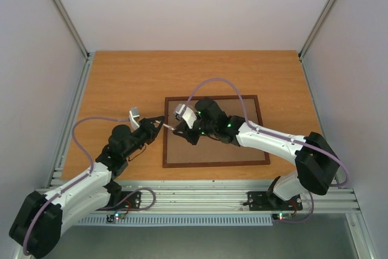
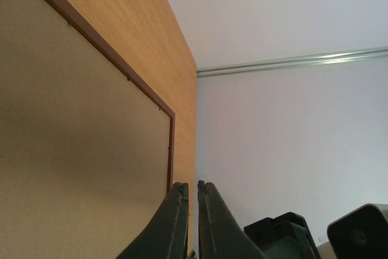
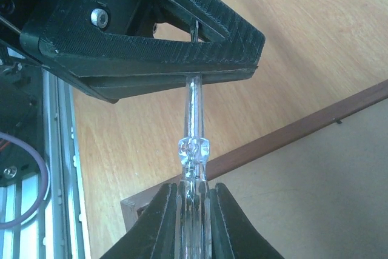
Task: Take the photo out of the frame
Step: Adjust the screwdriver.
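Note:
The frame [image 1: 212, 97] lies back up on the table, its brown hardboard back [image 1: 221, 145] facing me, so the photo is hidden. The thin reddish rim also shows in the left wrist view [image 2: 121, 68] and the right wrist view [image 3: 315, 119]. Over the frame's near-left part, my right gripper [image 1: 179, 129] [image 3: 193, 187] is shut on the clear handle of a screwdriver [image 3: 193, 150]. Its metal shaft runs left, past the frame's left edge, into my left gripper [image 1: 160, 124] [image 2: 193, 185]. That gripper is shut on the shaft, just left of the frame.
Wooden tabletop [image 1: 133, 83] surrounds the frame. White walls with aluminium rails close in the back and both sides. A metal rail [image 1: 200, 195] runs along the near edge by the arm bases. Small retaining tabs [image 2: 128, 79] dot the frame's inner edge.

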Robot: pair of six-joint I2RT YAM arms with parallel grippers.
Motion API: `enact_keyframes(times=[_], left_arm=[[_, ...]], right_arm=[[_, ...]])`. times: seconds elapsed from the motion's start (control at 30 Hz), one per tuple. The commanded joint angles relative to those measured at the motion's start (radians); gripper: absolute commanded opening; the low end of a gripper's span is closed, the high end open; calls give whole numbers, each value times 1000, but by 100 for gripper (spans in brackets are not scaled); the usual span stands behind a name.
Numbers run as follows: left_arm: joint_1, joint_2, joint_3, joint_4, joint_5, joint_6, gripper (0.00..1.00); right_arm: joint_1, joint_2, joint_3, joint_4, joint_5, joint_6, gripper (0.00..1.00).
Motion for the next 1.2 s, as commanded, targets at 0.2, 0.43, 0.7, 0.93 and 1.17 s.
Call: enact_keyframes(times=[0.2,0.43,0.7,0.93,1.17], left_arm=[[10,-22,185,-489,-55,256,34],[11,196,416,-889,-182,576,59],[11,559,642,-1023,-194,768,70],[11,781,771,-1065,-238,822,69],[11,906,857,-1117,-243,857,55]], right_arm=[[-82,45,85,-190,76,-119,1],[-127,22,54,-252,147,-136,1],[-128,-31,-35,-259,186,-102,1],[-127,-65,-76,-248,213,-89,1],[-128,-50,-84,-216,204,-68,1]])
